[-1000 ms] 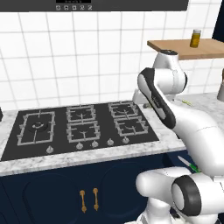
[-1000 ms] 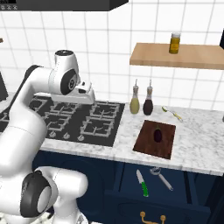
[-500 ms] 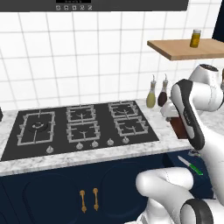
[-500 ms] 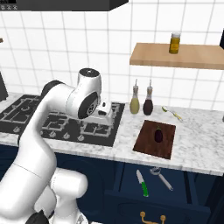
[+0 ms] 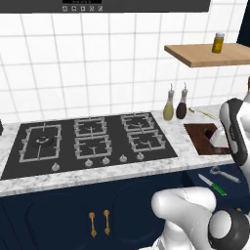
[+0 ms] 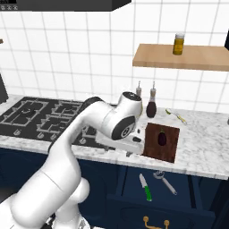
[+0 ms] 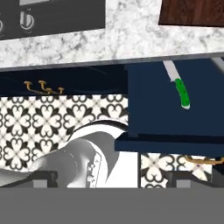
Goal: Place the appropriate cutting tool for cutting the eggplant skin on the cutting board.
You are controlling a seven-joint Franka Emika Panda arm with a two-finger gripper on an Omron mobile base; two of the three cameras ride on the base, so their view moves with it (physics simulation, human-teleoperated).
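The marble counter (image 6: 201,143) runs across the kitchen, with the black gas hob (image 5: 90,144) set into it on the left side. Below the counter, a navy drawer (image 6: 179,190) stands pulled open — inside lie a green-handled knife (image 6: 144,187) and, just beside it, a metal peeler (image 6: 164,181). The hand view looks down on that drawer, with the knife (image 7: 178,85) lying in it, blade toward the counter edge.

A tan wall shelf (image 6: 183,57) hangs above the counter's right part and carries a small yellow jar (image 6: 178,44). The cutting board (image 6: 161,142) lies flat on the counter right of the hob, near the front edge, and the eggplant (image 6: 162,138) rests on it, roughly at its middle. In the left base view the arm covers part of the board (image 5: 202,137).

Behind the board, against the tiled wall, stand two bottles — one olive-yellow (image 5: 168,108) and one dark (image 5: 181,107) — side by side. A small yellow-green item (image 6: 175,116) lies on the counter to their right; it is too small to identify.

The gripper (image 6: 130,148) hangs at the counter's front edge, just left of the board and above the open drawer. Its fingers are parted, and nothing is seen held in them.
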